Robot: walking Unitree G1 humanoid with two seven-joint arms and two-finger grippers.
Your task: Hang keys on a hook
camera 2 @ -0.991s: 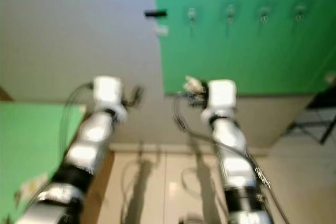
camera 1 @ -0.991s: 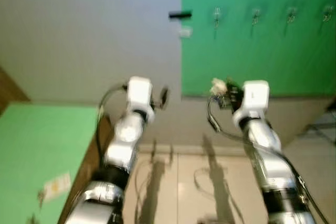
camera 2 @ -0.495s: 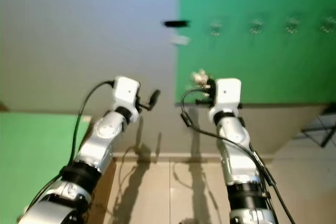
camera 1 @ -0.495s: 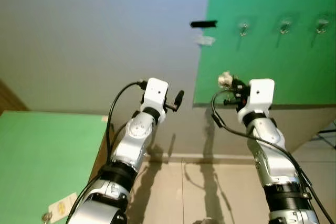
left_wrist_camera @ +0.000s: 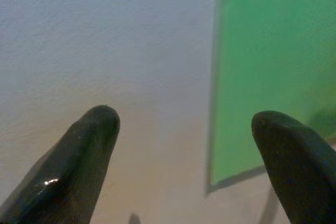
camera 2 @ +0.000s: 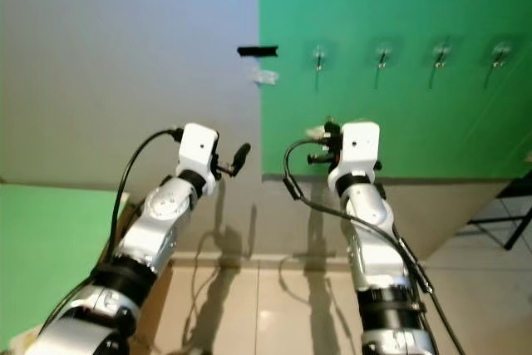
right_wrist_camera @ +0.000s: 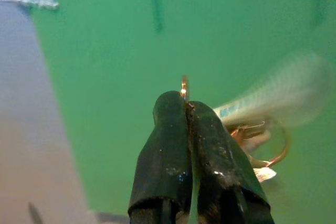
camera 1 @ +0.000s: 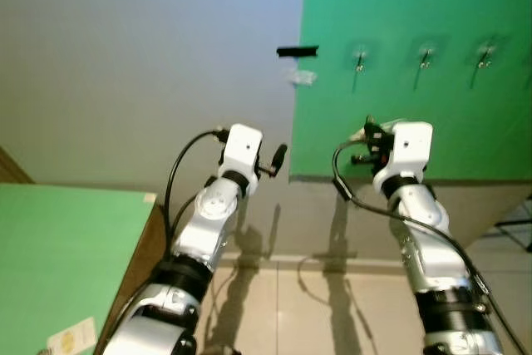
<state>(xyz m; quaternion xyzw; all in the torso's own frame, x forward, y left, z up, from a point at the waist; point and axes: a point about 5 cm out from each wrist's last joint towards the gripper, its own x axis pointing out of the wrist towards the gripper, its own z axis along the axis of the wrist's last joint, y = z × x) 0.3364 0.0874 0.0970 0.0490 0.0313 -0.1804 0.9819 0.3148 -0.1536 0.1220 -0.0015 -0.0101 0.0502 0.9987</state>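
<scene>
The head's two eyes look forward and down along both raised arms at a wall, grey on one side, with a green panel (camera 2: 391,64) carrying a row of hooks (camera 2: 318,57) on the other; both eyes share this, one shifted sideways. The left wrist camera looks out between the spread fingers (left_wrist_camera: 79,161) of its claw at the panel's edge. The right wrist camera peers along pressed-together fingers (right_wrist_camera: 168,150), close to the green.

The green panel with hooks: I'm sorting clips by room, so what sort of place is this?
Probably a home entryway or hall. A green wall panel carries a row of hooks at key-hanging height, the floor is tiled, and the right gripper holds keys up toward the panel.
</scene>
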